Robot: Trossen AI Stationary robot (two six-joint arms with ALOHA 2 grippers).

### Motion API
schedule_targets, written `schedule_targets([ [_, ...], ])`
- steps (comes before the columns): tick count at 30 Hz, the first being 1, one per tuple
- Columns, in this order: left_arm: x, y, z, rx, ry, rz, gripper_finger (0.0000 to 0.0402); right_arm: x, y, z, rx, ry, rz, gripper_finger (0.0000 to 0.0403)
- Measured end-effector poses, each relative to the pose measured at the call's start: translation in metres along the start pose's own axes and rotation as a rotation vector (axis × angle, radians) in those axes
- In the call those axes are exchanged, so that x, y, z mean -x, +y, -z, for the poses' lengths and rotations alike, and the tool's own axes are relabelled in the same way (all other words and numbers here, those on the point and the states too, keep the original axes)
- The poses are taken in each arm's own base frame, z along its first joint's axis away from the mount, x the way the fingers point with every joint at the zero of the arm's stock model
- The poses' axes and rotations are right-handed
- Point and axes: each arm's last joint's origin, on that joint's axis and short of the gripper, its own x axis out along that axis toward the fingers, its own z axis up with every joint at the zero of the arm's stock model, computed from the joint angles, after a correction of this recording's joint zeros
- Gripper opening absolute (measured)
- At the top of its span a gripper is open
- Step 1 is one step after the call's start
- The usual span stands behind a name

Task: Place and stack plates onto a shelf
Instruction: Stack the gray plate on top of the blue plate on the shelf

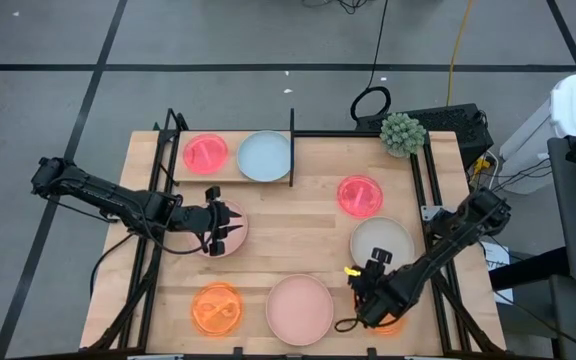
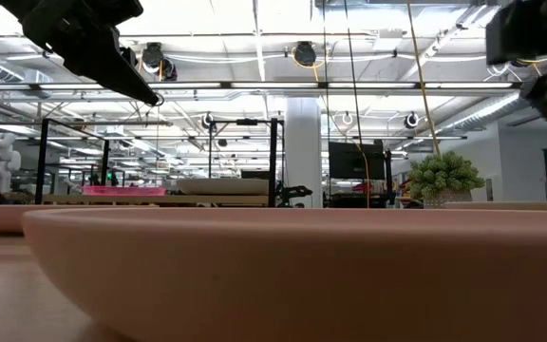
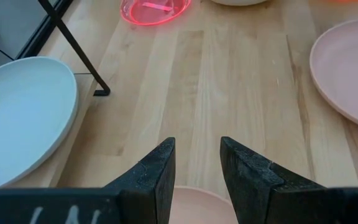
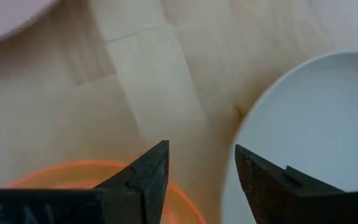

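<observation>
Left gripper [image 1: 230, 229]: I see it over a small pale-pink plate [image 1: 226, 232] left of the table's middle, fingers [image 3: 157, 171] parted by a narrow gap, nothing between them; the plate's rim shows just below the fingertips in the left wrist view.
Right gripper [image 1: 371, 285]: low near the front right of the table, over a small orange plate [image 4: 104, 177] (mostly hidden under the arm from above). Its fingers [image 4: 148, 171] stand apart with bare wood and the orange rim in the gap, gripping nothing.
Shelf [image 1: 230, 172]: at the back left of the table, black posts upright. On it I count two plates side by side, a neon pink plate [image 1: 205, 153] and a light-blue plate [image 1: 265, 156], not stacked.
Table [image 1: 308, 215]: a second neon pink plate [image 1: 359, 196] sits right of centre, with a beige plate [image 1: 382, 241] just in front of it, beside the right gripper.
Front edge: a large pale-pink plate [image 1: 299, 308] in the middle, an orange plate [image 1: 216, 308] just to its left.
Back right corner: a small green plant [image 1: 402, 134].
</observation>
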Motion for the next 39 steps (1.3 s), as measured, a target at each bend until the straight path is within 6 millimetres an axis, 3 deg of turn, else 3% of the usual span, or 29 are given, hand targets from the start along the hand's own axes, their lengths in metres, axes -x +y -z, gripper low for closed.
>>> schedule_targets([
  [5, 0.000, 0.000, 0.000, -0.006, 0.000, 0.000, 0.0134, -0.023, -0.010, 0.005, -0.028, 0.051, -0.016, 0.0164],
  [9, 0.000, 0.000, 0.000, -0.021, 0.000, 0.000, 0.0134, -0.029, -0.014, 0.007, -0.053, 0.059, 0.000, 0.0164],
  [14, 0.000, 0.000, 0.000, -0.023, -0.004, 0.001, 0.0134, -0.029, -0.014, 0.007, -0.045, 0.057, -0.001, 0.0144],
  [26, 0.000, 0.000, 0.000, -0.026, -0.004, 0.001, 0.0134, -0.024, -0.017, 0.007, -0.062, 0.065, -0.014, 0.0014],
  [39, 0.000, 0.000, -0.001, -0.025, -0.005, 0.001, 0.0134, -0.006, -0.012, -0.003, -0.048, 0.037, -0.086, 0.0008],
])
